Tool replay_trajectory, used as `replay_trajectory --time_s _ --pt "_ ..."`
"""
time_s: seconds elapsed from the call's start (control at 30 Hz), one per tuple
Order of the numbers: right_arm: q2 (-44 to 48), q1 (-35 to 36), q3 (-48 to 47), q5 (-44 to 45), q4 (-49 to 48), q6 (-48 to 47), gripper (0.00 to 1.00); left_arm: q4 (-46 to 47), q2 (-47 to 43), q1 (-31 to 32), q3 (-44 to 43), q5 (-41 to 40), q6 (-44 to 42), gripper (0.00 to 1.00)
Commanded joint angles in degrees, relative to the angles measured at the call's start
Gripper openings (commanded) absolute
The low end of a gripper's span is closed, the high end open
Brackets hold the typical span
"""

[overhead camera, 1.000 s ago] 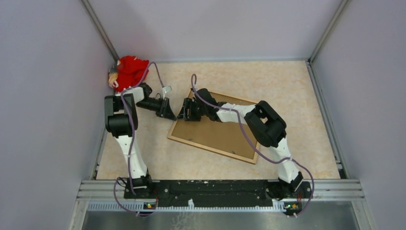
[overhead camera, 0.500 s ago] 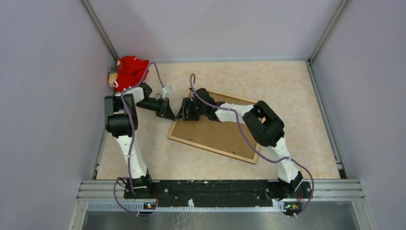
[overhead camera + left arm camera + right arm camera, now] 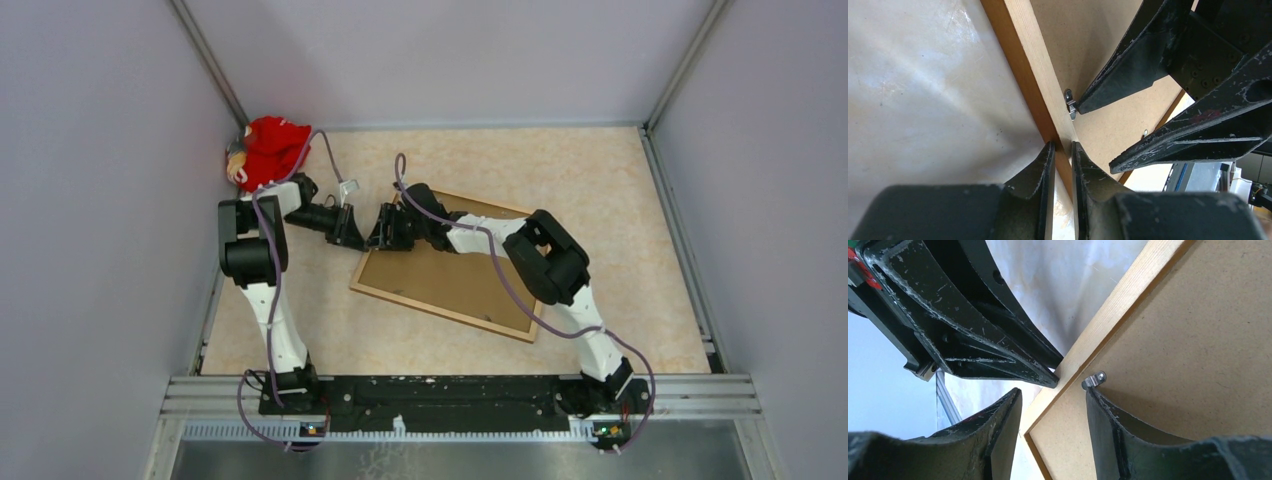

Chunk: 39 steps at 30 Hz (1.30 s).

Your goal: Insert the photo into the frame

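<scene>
The frame (image 3: 1033,80) is pale wood, matt, with fine straight grain; the backing board (image 3: 1198,340) is brown fibreboard, dull and finely speckled. A small clip (image 3: 1094,379) is shiny metal. The left gripper (image 3: 1062,150) and right gripper (image 3: 1053,395) are black plastic, scuffed with whitish scratches. The table (image 3: 560,170) looks smooth, beige-marbled, faintly glossy; at ten o'clock on it lies soft red cloth (image 3: 272,148)

Soft, even light from overhead leaves only faint shadows on the table (image 3: 600,180). At the left wrist, the left gripper (image 3: 1062,150) blurs at six o'clock, the frame (image 3: 1020,65) is sharp, and pale glare washes the tabletop at ten o'clock.
</scene>
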State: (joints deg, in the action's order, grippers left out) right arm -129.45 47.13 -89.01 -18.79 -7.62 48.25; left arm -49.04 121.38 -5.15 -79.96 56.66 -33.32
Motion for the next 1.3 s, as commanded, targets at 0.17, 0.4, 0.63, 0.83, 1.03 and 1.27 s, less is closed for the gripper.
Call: replay_trajectory --time_s 0.17,0.4,0.63,0.83,1.03,1.27 --pt "-1.7 0.5 -2.5 1.0 0.1 0.0 0.49 0.6 -0.2 1.6 2.0 -2.7 -2.4 0.2" --pt "-2.0 0.5 -2.7 2.2 -0.2 0.1 0.47 0.3 0.0 1.7 1.9 -2.2 -2.6 0.2" --pt "-1.7 0.6 -0.4 5.0 -3.9 2.5 0.46 -0.1 0.2 2.1 2.8 -1.4 -2.8 0.2" --pt "-0.5 0.6 3.5 7.4 -8.6 7.7 0.45 0.4 -0.3 2.6 5.2 -0.1 -2.2 0.2" --pt "2.8 0.5 6.9 8.6 -10.8 8.3 0.45 1.1 -1.0 2.7 6.7 0.0 -2.2 0.2" --pt "12.4 -2.0 11.9 2.7 -11.7 7.7 0.55 -2.2 -2.6 2.5 4.2 -0.1 -3.3 0.22"
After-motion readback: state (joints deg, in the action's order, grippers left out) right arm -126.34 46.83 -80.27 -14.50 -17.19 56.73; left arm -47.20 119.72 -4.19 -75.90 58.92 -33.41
